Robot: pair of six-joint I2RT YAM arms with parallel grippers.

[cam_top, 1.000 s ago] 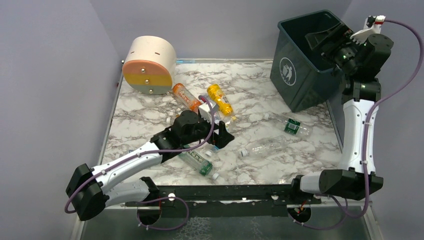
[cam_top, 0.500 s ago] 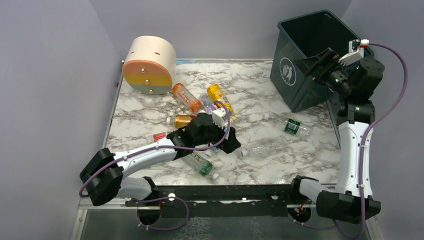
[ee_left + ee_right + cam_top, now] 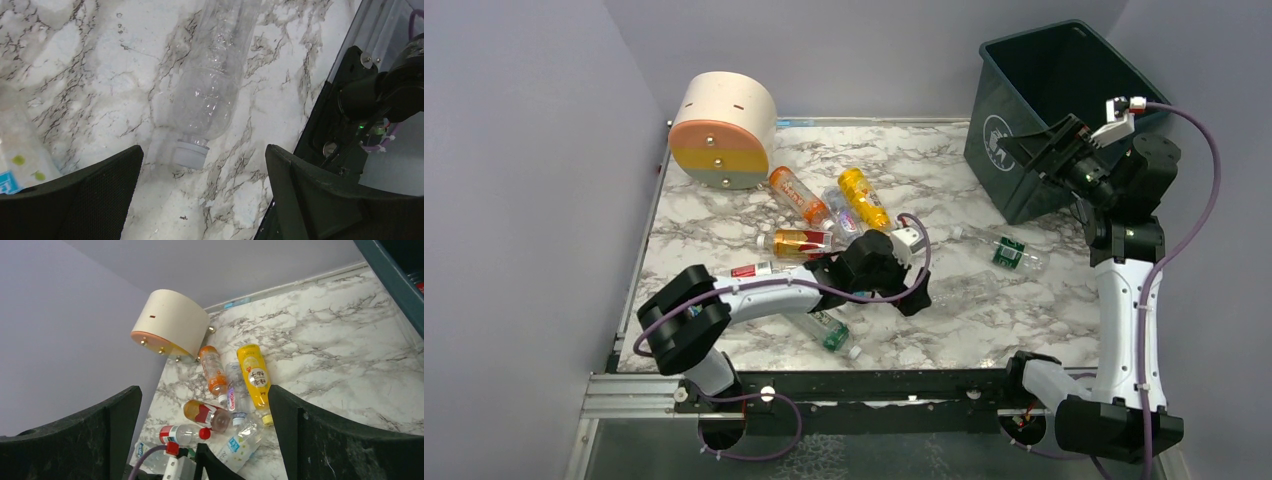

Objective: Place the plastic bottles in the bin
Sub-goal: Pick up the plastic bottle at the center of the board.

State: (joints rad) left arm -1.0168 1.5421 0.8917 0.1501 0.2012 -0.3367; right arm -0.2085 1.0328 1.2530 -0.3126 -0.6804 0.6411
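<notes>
The dark teal bin [image 3: 1001,120] stands at the back right, and its rim [image 3: 395,277] shows in the right wrist view. My right gripper [image 3: 1027,152] hangs open and empty in front of the bin, looking down on the pile. Orange [image 3: 212,371], yellow [image 3: 254,375], amber red-label [image 3: 205,415] and red-capped [image 3: 182,432] bottles lie there. My left gripper [image 3: 919,295] is low over the table, open [image 3: 204,152]. A clear bottle [image 3: 212,85] lies before it, its white cap [image 3: 190,154] at the fingertips, untouched. Another clear bottle with a green label [image 3: 1009,250] lies near the bin.
A cream cylinder [image 3: 722,130] with an orange and yellow face lies on its side at the back left. A green-label bottle [image 3: 829,328] lies by the front rail [image 3: 874,380]. Walls close in the left, right and back of the marble table [image 3: 924,160].
My left arm has reached right across the table to the clear bottle. My right gripper has come out from over the bin and dropped lower in front of it.
</notes>
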